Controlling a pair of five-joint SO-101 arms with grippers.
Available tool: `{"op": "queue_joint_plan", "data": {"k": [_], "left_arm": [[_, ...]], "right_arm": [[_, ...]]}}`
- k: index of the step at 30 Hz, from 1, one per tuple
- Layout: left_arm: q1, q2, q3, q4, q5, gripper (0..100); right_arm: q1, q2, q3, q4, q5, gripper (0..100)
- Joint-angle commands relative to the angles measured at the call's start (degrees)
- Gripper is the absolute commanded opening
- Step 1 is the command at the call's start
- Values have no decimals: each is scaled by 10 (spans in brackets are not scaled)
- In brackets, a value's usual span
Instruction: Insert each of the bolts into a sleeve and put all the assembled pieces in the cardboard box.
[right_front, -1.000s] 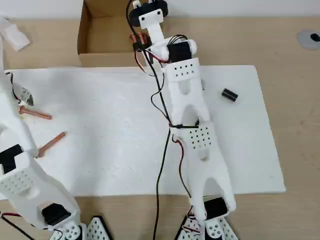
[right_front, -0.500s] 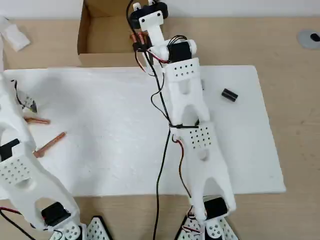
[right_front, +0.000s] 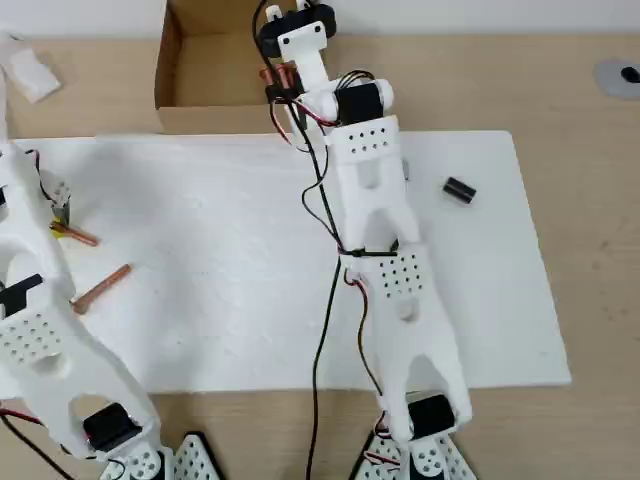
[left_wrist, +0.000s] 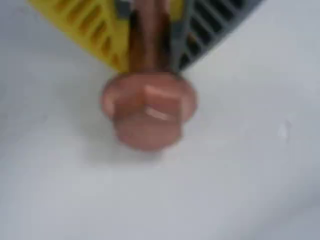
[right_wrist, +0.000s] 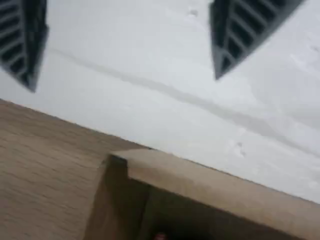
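Gripping one bolt at the pad's left edge, with the sleeve far off to my right.

My left claw (right_front: 58, 222) is closed on a copper bolt (left_wrist: 148, 107), shank pinched between the fingers (left_wrist: 90, 30), its free end pointing toward the middle of the white pad (right_front: 230, 260). The black sleeve (right_front: 458, 189) lies well apart across the pad, nearer my right claw (right_wrist: 125, 77), which hangs spread wide over the pad's edge by the cardboard box (right_front: 200, 118). A second bolt (right_front: 101, 289) lies loose beside my left arm.

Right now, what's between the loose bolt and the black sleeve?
High view: bare white foam, then the right arm lying across it, between the loose bolt and black sleeve.
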Motion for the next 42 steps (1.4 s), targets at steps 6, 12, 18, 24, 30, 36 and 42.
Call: {"op": "queue_joint_plan", "data": {"k": [6, 12, 18, 24, 30, 36, 42], "left_arm": [[44, -71, -126, 153, -176, 9], [113, -199, -153, 243, -266, 9], [193, -400, -45, 250, -310, 9], [242, -567, 133, 171, -319, 9], [277, -691, 301, 81, -319, 8], [336, -787, 407, 29, -320, 7], [361, -833, 476, 10, -320, 7]], "right_arm": [[5, -131, -27, 87, -113, 264], [55, -233, 3, 102, -169, 263], [109, -379, 269, 102, -231, 263], [129, -542, 531, 100, -280, 263], [131, -607, 695, 100, -278, 263], [126, -609, 811, 87, -290, 263], [131, -589, 872, 4, -348, 263]]}}
